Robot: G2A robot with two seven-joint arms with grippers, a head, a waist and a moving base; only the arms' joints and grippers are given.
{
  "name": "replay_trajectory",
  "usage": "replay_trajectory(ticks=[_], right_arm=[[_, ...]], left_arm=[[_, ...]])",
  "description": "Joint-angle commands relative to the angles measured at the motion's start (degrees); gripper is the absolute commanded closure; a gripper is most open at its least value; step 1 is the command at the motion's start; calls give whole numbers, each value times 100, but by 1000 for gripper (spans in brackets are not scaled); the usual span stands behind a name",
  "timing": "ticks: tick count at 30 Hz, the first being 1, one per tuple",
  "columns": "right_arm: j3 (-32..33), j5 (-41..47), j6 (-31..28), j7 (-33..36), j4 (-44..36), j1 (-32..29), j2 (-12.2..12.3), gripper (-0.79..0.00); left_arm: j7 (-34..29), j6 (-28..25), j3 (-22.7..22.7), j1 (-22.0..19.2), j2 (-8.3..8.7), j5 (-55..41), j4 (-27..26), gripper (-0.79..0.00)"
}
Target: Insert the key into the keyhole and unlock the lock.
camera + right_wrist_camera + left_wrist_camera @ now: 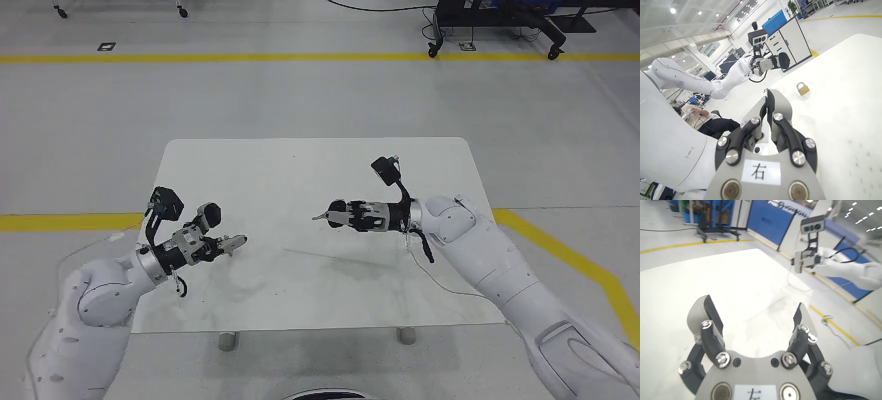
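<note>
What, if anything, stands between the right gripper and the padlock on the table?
Nothing visible does. In the right wrist view, bare table runs from the right gripper, fingers shut on what seems the key, to the padlock. The open left gripper hangs beyond it.

Padlock (803,89): brushed brass body, glossy steel shackle. White surface (838,113) matt, smooth, lightly scuffed. Left end effector (753,300) has ribbed black rubber pads (713,313) on matt grey metal fingers (693,315), shiny screws (722,357).

White table (300,170), yellow floor lines (300,57)
</note>
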Motion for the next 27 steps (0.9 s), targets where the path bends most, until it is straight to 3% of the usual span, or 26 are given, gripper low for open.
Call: replay_trajectory(ticks=[1,4,6,13,17,27], right_arm=[[0,0,0,0,0,0,0,0],[0,0,0,0,0,0,0,0],[0,0,0,0,0,0,0,0],[0,0,0,0,0,0,0,0],[0,0,0,0,0,0,0,0],[0,0,0,0,0,0,0,0]], left_arm=[[690,1016,-172,665,-28,2031,-660,-785],[835,1709,45,1181,-50,3472,-1060,-785],[653,1810,305,1267,-58,3947,-1077,-785],[7,2085,1045,606,-131,4244,-512,-773],[-401,2243,1348,244,-174,4366,-229,-705],[-427,2477,1700,-217,-261,4308,171,-379]])
